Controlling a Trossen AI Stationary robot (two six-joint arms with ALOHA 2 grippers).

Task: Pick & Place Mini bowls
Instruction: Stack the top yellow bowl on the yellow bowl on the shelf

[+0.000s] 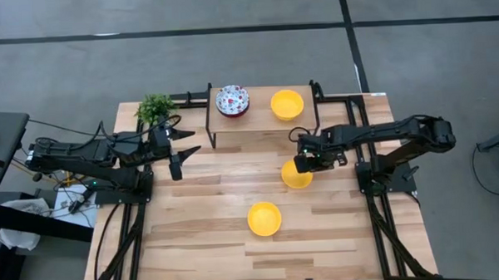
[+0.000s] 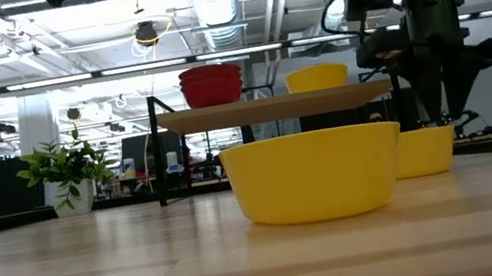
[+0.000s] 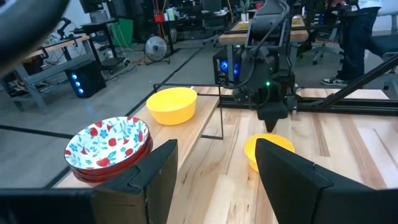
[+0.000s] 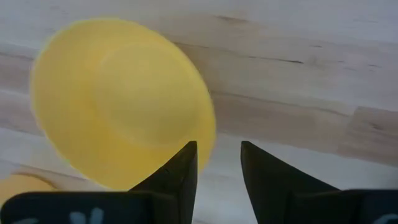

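Two yellow bowls sit on their bases on the table: one near the middle (image 1: pixel 264 218) (image 2: pixel 313 172), one farther right (image 1: pixel 297 175) (image 4: pixel 118 99) (image 2: pixel 426 149). A third yellow bowl (image 1: pixel 286 104) (image 3: pixel 172 104) and a stack of floral bowls (image 1: pixel 231 100) (image 3: pixel 109 146) rest on a low wooden shelf (image 1: pixel 261 121). My right gripper (image 1: pixel 303 161) (image 4: pixel 219 162) is open and points down over the far rim of the right-hand bowl. My left gripper (image 1: pixel 182 152) (image 3: pixel 214 180) is open, hovering left of the shelf and holding nothing. My right gripper comes from above, pointing down, at the yellow bowl's rim (image 4: pixel 208 134). One finger (image 4: pixel 183 165) stands over that rim and the other over bare table. I cannot tell whether a finger touches the bowl, which sits on the table.
A small green potted plant (image 1: pixel 154 107) (image 2: pixel 70 174) stands at the table's far left corner beside the shelf. The shelf's black metal legs (image 1: pixel 210 116) rise from the table. Bare wood lies along the near side of the table (image 1: pixel 195 242).
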